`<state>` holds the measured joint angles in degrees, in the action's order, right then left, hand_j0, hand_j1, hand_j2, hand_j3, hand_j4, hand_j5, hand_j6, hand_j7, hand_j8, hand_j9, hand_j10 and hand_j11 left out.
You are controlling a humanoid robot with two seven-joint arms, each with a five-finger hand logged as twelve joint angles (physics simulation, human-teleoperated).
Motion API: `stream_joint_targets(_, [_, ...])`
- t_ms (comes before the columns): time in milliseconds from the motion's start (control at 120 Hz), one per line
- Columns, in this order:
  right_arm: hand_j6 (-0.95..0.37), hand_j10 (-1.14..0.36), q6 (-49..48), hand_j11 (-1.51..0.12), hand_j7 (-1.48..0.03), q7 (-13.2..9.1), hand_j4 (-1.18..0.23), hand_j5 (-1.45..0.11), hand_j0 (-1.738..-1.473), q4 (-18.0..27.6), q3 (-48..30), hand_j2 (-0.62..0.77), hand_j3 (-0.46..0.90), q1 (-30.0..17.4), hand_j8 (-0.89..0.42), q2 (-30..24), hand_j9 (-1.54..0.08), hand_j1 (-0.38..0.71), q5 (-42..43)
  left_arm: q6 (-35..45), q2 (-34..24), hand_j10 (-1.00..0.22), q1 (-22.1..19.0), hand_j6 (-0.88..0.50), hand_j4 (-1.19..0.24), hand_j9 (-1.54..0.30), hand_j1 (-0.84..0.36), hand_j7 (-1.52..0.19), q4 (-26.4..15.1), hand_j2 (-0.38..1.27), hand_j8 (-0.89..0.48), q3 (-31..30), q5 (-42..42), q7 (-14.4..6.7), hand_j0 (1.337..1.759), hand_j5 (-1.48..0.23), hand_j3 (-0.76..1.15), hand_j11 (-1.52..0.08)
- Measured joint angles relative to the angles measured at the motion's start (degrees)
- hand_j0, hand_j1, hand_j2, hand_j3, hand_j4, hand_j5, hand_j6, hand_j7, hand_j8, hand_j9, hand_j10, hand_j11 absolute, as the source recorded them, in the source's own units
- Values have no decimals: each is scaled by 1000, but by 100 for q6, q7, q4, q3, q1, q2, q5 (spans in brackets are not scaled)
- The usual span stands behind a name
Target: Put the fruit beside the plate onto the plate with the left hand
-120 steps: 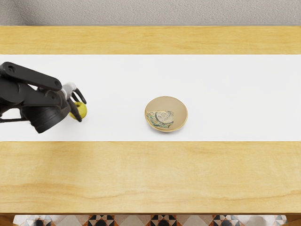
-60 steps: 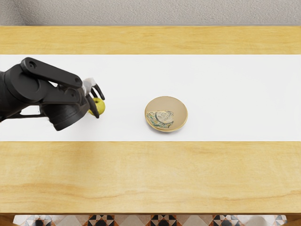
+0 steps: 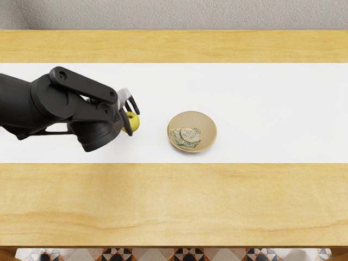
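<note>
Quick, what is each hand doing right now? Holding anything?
Left hand: closed on the yellow fruit, short of the plate.
Right hand: not in view.

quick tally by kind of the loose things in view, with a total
fruit: 1, yellow-green, held in the left hand
plate: 1, nothing on it
total: 2

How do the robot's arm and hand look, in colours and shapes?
Only the left arm shows: matte black, thick rounded segments, with a flat bar-like link on top. The left hand has slim black fingers and a small white-grey part near the knuckles. No cables or markings are visible.
</note>
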<state>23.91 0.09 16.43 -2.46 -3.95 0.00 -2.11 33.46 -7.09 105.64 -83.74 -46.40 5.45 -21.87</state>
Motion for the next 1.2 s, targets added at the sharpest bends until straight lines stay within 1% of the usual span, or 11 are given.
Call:
stream_joint_targets(25, [-37, -37, 0, -47, -47, 0, -37, -47, -1658, 0, 0, -7, 0, 0, -37, 0, -47, -305, 0, -1, 39, -644, 25, -466, -641, -864, -257, -865, 3, 331, -502, 2, 20, 0, 1656, -871, 0, -867])
stream_joint_targets(350, [-37, -37, 0, -47, -47, 0, -37, -47, -1658, -1, 0, -7, 0, 0, -37, 0, -47, -305, 0, 35, 262, -643, 97, -473, -642, -866, -251, -871, 22, 300, -505, 110, 72, 4, 1656, -869, 0, -869])
stream_joint_targets(408, [-37, -37, 0, -47, -47, 0, -37, -47, -1658, -1, 0, -7, 0, 1, -37, 0, -47, -305, 0, 42, 331, -644, 170, -471, -640, -864, -259, -872, 22, 335, -503, 132, 108, 4, 1656, -872, 0, -866])
stream_joint_targets(442, [-37, -37, 0, -47, -47, 0, -37, -47, -1658, -1, 0, -7, 0, 1, -37, 0, -47, -305, 0, 45, 381, -644, 200, -473, -643, -865, -260, -872, 23, 314, -499, 141, 135, 4, 1656, -868, 0, -867])
stream_joint_targets(708, [-37, -37, 0, -47, -47, 0, -37, -47, -1658, -1, 0, -7, 0, 1, -37, 0, -47, -305, 0, 54, 450, -644, 202, -468, -644, -865, -255, -876, 74, 292, -506, 246, 223, 8, 1656, -866, 0, -867])
stream_joint_targets(858, [-37, -37, 0, -47, -47, 0, -37, -47, -1658, -1, 0, -7, 0, 0, -37, 0, -47, -305, 0, 52, 593, -644, 202, -473, -643, -865, -264, -877, 130, 324, -502, 322, 229, 12, 1656, -868, 0, -867])
stream_joint_targets(1042, [-37, -37, 0, -47, -47, 0, -37, -47, -1658, 0, 0, -7, 0, 0, -37, 0, -47, -305, 0, 52, 674, -643, 202, -465, -642, -867, -254, -879, 177, 285, -498, 425, 228, 13, 1655, -870, 0, -869])
stream_joint_targets(1200, [-37, -37, 0, -47, -47, 0, -37, -47, -1658, 0, 0, -7, 0, 1, -37, 0, -47, -305, 0, 54, 680, -643, 202, -464, -643, -866, -259, -877, 210, 310, -502, 500, 228, 13, 1655, -867, 0, -869])
